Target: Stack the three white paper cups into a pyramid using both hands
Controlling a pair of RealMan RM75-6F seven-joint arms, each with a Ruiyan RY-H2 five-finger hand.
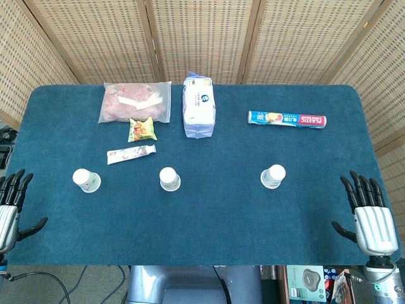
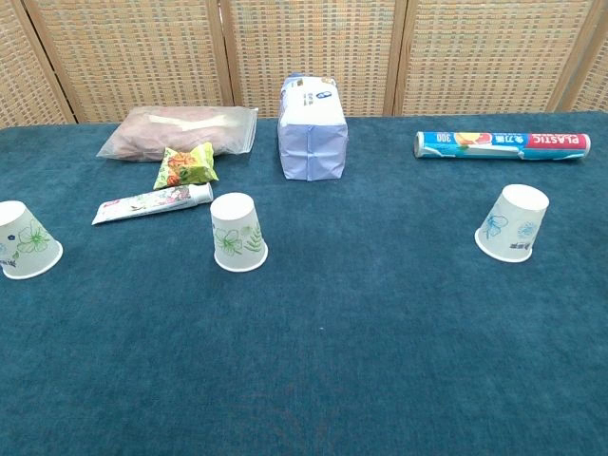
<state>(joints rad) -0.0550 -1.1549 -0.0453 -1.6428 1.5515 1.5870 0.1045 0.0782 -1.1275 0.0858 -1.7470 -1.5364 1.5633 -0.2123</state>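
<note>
Across the table (image 1: 209, 228) I see three paper cups, all upside down, in a loose row: left cup (image 1: 86, 180), middle cup (image 1: 169, 178), right cup (image 1: 273, 176), none touching. My left hand (image 1: 12, 206) sits at the left edge, fingers (image 1: 19, 187) spread, holding nothing, near the left cup. Right hand (image 1: 370, 218) at the right edge, fingers apart, well apart from the right cup. Behind the cups: tube (image 1: 131, 153), snack packet (image 1: 142, 129), clear bag (image 1: 135, 101), white pack (image 1: 199, 105), plastic wrap box (image 1: 286, 119). None lies between hands and cups.
</note>
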